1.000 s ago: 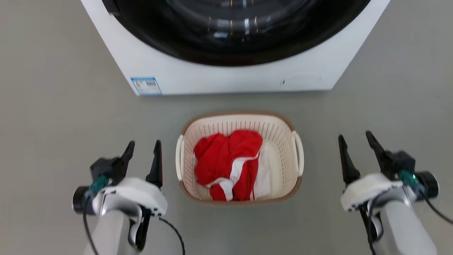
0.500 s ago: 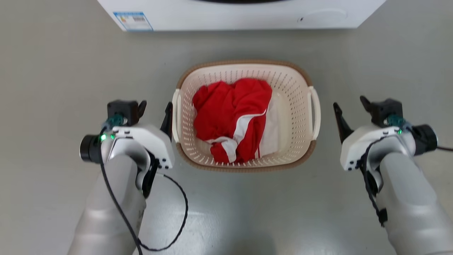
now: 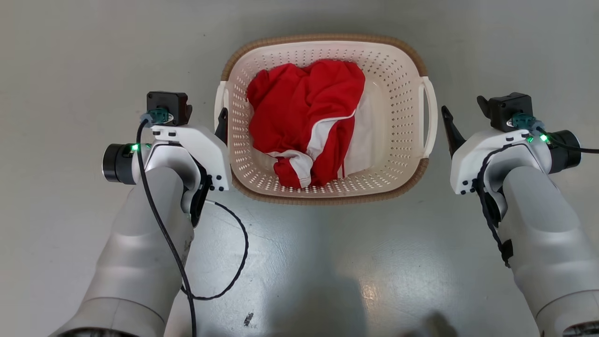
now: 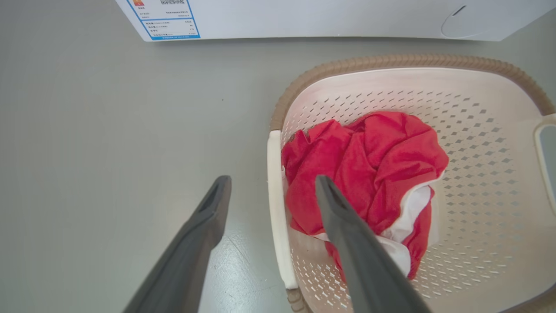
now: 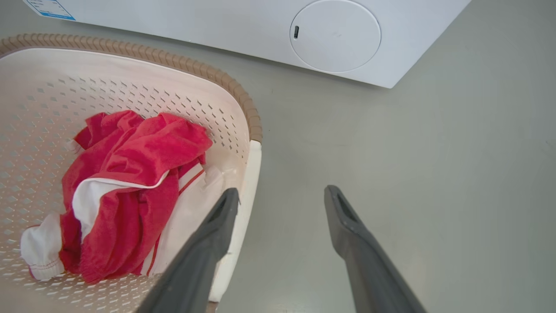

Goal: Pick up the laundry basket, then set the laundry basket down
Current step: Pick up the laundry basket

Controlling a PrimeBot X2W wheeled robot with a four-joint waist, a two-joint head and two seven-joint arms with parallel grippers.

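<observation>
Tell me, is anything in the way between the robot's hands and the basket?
Nothing visible is. The left gripper and right gripper hang open, close against the two sides of the laundry basket.

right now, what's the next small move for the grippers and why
Probably shift the right gripper inward over the right handle: its open fingers look just outside it, while the left gripper straddles the left handle.

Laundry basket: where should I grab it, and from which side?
Grip its two white handles: left gripper on the left handle, right gripper on the right handle, each from its outer side. They are slim bars standing off the laundry basket.
</observation>
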